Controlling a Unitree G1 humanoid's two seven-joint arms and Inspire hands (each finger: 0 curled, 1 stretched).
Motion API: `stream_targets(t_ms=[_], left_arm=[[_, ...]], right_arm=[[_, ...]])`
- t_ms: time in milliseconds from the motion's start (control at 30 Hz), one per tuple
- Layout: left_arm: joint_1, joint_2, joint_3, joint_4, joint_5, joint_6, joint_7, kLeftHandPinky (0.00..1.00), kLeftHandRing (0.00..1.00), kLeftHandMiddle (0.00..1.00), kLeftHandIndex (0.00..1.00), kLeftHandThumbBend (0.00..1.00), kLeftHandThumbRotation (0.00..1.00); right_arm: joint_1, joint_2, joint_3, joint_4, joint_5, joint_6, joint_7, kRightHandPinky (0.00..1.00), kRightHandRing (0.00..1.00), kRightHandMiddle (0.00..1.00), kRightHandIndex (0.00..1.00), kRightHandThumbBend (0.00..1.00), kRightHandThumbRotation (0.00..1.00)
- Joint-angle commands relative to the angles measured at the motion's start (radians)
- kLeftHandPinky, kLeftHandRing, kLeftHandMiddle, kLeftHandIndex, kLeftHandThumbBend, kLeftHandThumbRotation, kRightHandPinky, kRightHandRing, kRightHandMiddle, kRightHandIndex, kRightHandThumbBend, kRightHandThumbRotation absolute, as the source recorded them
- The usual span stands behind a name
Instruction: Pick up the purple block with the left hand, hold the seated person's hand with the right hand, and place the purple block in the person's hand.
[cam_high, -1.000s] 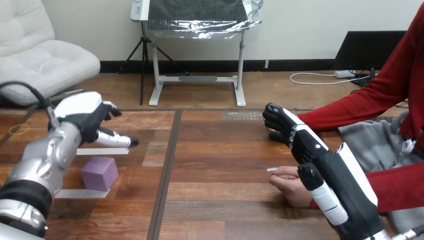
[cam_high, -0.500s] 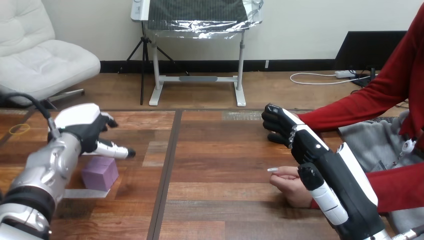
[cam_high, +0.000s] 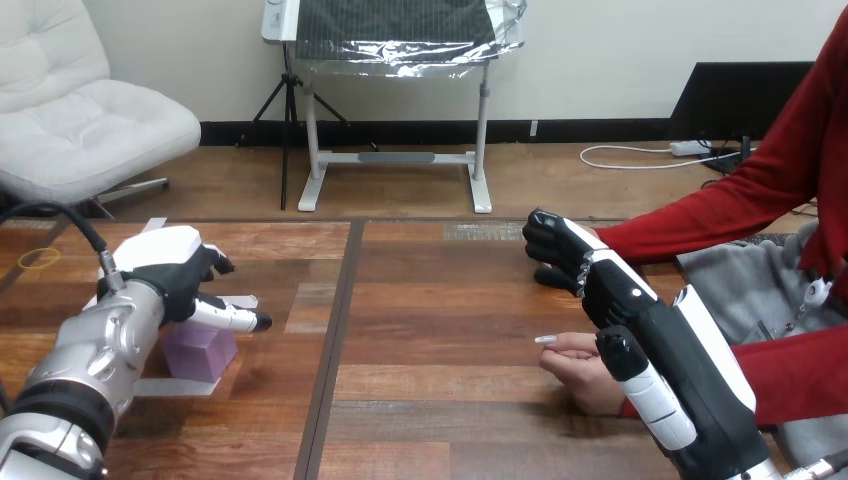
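Matte purple block (cam_high: 203, 352), a plain cube, sits near the left edge of the planked wooden table (cam_high: 430, 330). The left hand (cam_high: 170, 275) hangs right over it, fingers loosely spread, thumb jutting past the cube. The right hand (cam_high: 612, 288) stands beside the person's hand (cam_high: 580, 366), upturned by the right edge. Its grip? Open.

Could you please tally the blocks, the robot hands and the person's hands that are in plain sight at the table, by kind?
Purple cube block: 1
Black-and-white robot hands: 2, the left robot hand and the right robot hand
Person's hand in plain sight: 1
Total: 4
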Motion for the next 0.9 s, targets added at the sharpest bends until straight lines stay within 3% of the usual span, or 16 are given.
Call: stream_targets(t_ms=[0,433,867], left_arm=[[-0.040,-0.007,-0.020,0.009,0.016,0.004,0.018,0.82,0.83,0.83,0.83,0.81,0.55],[-0.044,-0.013,-0.034,0.019,0.008,0.015,-0.015,0.88,0.85,0.84,0.84,0.80,0.56],[-0.052,-0.017,-0.042,0.026,0.013,0.022,-0.049,0.83,0.84,0.84,0.83,0.79,0.53]], right_arm=[[-0.072,-0.013,-0.014,-0.027,0.011,-0.017,0.002,0.86,0.90,0.91,0.91,0.73,1.00],[-0.076,-0.015,-0.015,-0.021,0.016,-0.027,0.007,0.85,0.90,0.91,0.91,0.74,1.00],[-0.074,-0.016,-0.018,-0.032,0.016,-0.019,0.010,0.85,0.90,0.91,0.91,0.74,1.00]])
